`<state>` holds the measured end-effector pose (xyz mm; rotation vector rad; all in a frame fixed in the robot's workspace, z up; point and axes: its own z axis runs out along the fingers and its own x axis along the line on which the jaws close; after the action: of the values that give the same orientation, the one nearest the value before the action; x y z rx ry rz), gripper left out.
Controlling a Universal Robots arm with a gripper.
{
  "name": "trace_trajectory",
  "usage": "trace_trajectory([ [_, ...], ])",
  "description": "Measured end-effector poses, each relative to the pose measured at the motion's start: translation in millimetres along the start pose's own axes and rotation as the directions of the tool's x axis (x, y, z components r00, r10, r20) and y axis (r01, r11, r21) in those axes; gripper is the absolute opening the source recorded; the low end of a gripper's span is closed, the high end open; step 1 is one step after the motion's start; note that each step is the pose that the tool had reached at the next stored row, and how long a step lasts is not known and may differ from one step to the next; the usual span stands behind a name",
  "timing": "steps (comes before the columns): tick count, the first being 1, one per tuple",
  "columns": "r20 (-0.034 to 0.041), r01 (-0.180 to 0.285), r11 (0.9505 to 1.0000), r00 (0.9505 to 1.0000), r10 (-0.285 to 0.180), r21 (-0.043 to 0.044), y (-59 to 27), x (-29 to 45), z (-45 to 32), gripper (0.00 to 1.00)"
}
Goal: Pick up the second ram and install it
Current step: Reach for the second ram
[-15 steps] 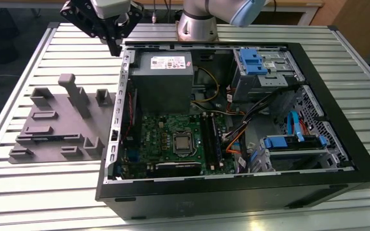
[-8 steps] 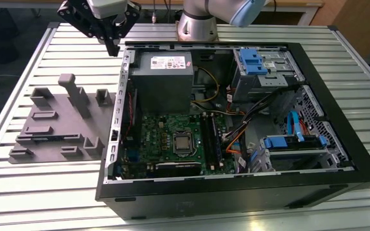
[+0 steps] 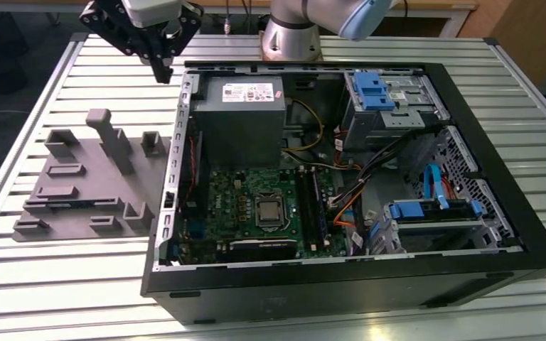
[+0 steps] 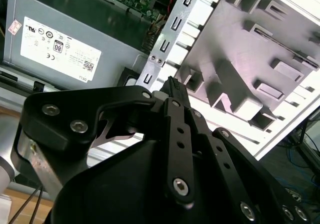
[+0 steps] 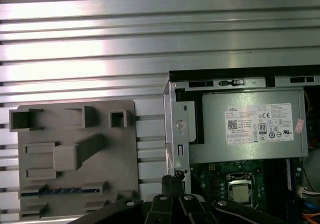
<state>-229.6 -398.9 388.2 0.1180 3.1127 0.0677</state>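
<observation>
- My gripper sits right up close in the second wrist view, its two fingers pressed tip to tip with nothing between them.
- In the exterior view I hang over the slatted table, just off a corner of the one open computer case.
- There's one second ram, lying in a slot of the one gray holder, apart from me.
- Inside the case I count one power supply, one processor and two blue drive brackets.
</observation>
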Motion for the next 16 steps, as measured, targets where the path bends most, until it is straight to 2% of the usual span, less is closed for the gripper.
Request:
trace_trajectory([
  [16,-0.0001,0.000,1.0000,1.0000,0.000,0.0001,-0.7,8.7,-0.2,0.11],
])
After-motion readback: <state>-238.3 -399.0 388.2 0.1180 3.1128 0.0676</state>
